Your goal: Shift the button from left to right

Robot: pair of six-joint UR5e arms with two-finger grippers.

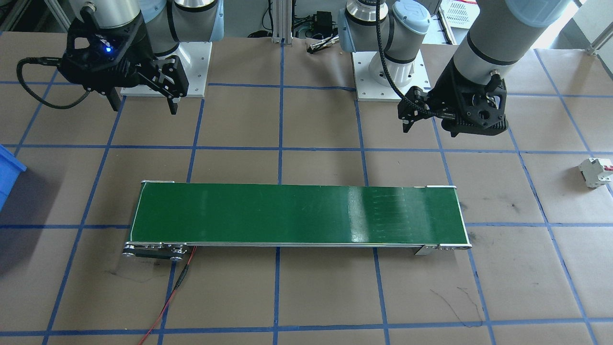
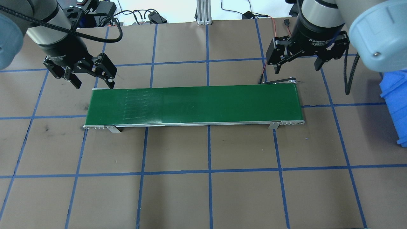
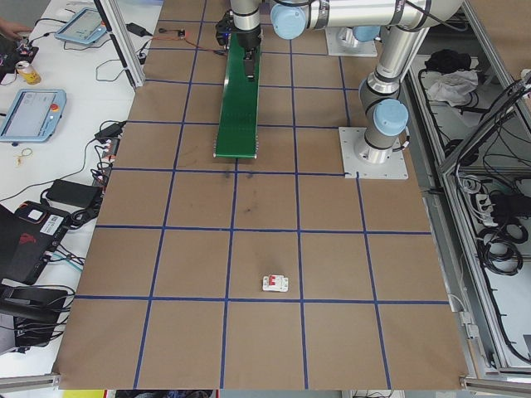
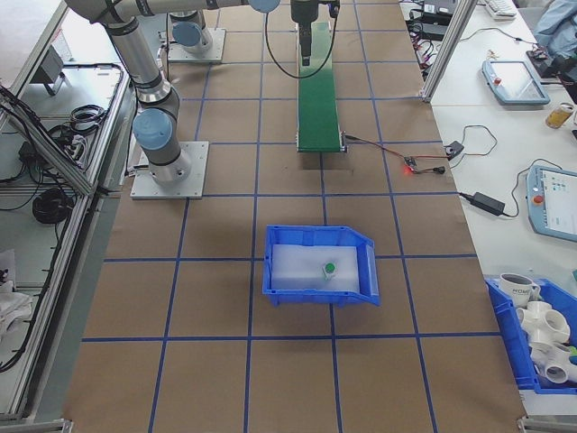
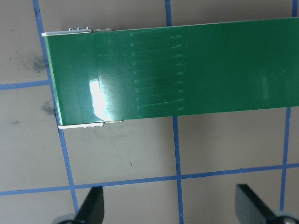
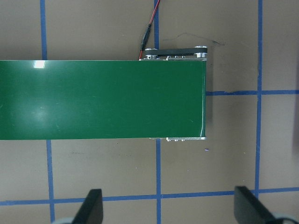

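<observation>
Button (image 4: 330, 268), green cap up, sits inside the blue bin (image 4: 364, 280) on the table's right-hand end, toward the bin's operator-side wall; only the exterior right view shows it. By that placing the transfer looks finished: the part seems to have reached its destination, with nothing gripping it.

Conveyor belt (image 2: 194, 103) lies lengthwise across the middle of the table, its green surface bare, presumably the route the part takes from one arm's reach to the other's.

Left gripper (image 2: 93, 82) hangs over the belt's left end with its jaws spread and nothing between them. Right gripper (image 2: 298, 65) hovers above the belt's right end, jaws likewise spread and unloaded. Both stand well apart from the button, the right one being the nearer. Only the left one looks parked at its own end, ready to feed or collect.

A white circuit breaker (image 3: 275, 283) lies alone toward the table's left end.
</observation>
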